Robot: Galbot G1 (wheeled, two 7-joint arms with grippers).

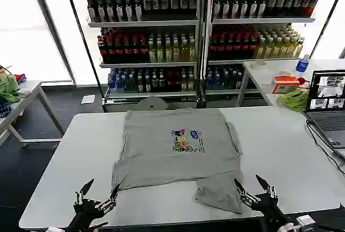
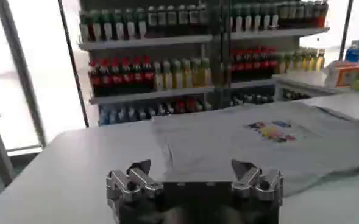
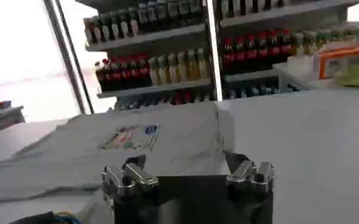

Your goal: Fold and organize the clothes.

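Grey shirt (image 1: pixel 175 148) flat on table (image 1: pixel 280 151) (collar hidden, far edge).

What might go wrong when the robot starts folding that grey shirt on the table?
The grey shirt lies unevenly: one sleeve trails toward the table's near edge, so a pull could drag cloth over the side. The left tool and right tool sit open at opposite near corners; if they grip at uneven spots, the fold would probably come out crooked. The laptop and its cable lie close to the right arm's side, so a wide swing might snag them.
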